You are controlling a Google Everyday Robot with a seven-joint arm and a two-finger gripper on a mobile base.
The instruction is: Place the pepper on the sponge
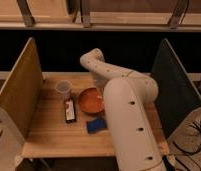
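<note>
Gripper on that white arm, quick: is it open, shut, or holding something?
Gripper: down at the right rim of the orange bowl, partly hidden by the arm; open, shut or holding cannot be told.

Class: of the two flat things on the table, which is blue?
The sponge, in front of the orange bowl; the other is a dark labelled bar. The claw hangs over the bowl.

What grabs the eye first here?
The big white robot arm fills the foreground, folded back down so its gripper sits at the rim of the orange-red round bowl on the wooden table. A small flat blue sponge lies just in front of the bowl.
</note>
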